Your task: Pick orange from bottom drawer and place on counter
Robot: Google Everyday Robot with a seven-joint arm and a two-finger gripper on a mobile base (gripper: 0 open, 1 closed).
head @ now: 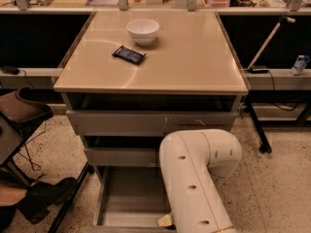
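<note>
Orange is out of sight; where it lies cannot be told. The bottom drawer (127, 198) stands pulled open. The hand (164, 221) sits low at its front, mostly hidden behind the white arm (194, 178), so its state cannot be told. A white bowl (143, 30) and a dark packet (129, 54) rest on the worktop (194, 57).

No writing, label or number can be read, not even on the dark packet (129, 54) on the tabletop (194, 57). The gripper (165, 221) is low in the bottom drawer (127, 198), mostly behind the arm (194, 178).
</note>
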